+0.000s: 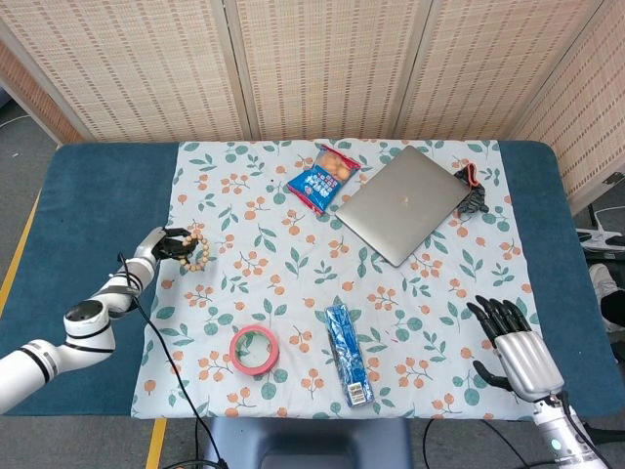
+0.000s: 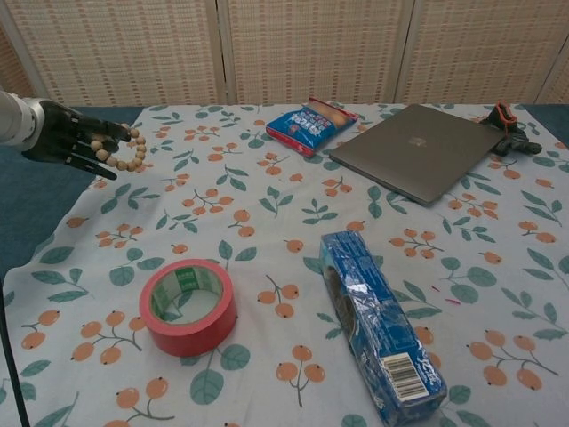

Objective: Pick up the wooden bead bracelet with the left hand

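Left hand has the wooden bead bracelet gripped in its dark fingers, held up clear of the bench's floral cloth near the left edge. Right hand sits at the near right corner, fingers spread, holding nothing.

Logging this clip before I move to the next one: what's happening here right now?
The left robot hand holds the wooden bead bracelet in its fingers, raised above the left edge of the floral tablecloth. The right robot hand is open and idle at the near right corner. The red tape roll, blue packet, snack bag and laptop lie untouched on the cloth.
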`<act>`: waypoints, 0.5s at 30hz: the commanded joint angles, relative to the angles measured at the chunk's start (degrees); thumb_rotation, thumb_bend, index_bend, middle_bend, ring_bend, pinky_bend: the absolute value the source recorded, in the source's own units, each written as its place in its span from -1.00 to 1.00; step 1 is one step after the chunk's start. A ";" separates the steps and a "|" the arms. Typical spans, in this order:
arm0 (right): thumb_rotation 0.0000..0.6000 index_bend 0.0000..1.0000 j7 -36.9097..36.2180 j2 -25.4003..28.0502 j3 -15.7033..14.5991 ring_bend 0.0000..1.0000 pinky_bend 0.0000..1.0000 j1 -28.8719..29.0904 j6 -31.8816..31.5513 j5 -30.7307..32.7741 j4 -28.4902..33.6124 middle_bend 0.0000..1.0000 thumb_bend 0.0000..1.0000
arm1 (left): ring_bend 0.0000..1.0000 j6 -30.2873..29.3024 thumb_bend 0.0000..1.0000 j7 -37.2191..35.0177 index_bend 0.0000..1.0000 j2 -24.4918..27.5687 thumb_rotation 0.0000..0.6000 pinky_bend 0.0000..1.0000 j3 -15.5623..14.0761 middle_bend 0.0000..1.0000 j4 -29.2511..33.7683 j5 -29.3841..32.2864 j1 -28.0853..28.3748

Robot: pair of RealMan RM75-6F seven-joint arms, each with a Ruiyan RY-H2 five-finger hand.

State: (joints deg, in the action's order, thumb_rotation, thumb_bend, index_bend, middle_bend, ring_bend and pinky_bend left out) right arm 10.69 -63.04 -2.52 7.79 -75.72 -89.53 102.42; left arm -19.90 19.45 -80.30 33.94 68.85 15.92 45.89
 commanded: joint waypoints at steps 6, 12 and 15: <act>1.00 -1.00 0.15 -0.09 -0.03 -1.00 -1.00 0.08 0.16 0.11 0.04 -1.00 -0.54 | 0.14 0.12 0.23 -16.72 0.00 -2.08 1.00 -0.22 1.19 0.45 -6.15 -3.36 -0.26; 1.00 -1.00 0.73 -0.54 -0.01 -1.00 -1.00 0.43 1.04 0.63 -0.22 -1.00 -0.54 | 0.12 5.15 0.24 -22.73 -0.09 -0.85 1.00 -0.25 -0.07 0.43 -6.87 -6.40 -0.96; 1.00 -1.00 0.91 -0.65 0.01 -1.00 -1.00 0.45 1.06 0.73 -0.21 -1.00 -0.54 | 0.10 8.62 0.24 -26.32 -0.09 -0.06 1.00 -0.28 0.03 0.43 -6.38 -8.34 -2.11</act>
State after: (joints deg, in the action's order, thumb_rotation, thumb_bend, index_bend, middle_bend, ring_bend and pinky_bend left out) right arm 11.59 -63.68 -2.51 8.24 -74.66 -88.81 102.21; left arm -13.59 -4.61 -81.06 34.09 62.31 9.10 44.68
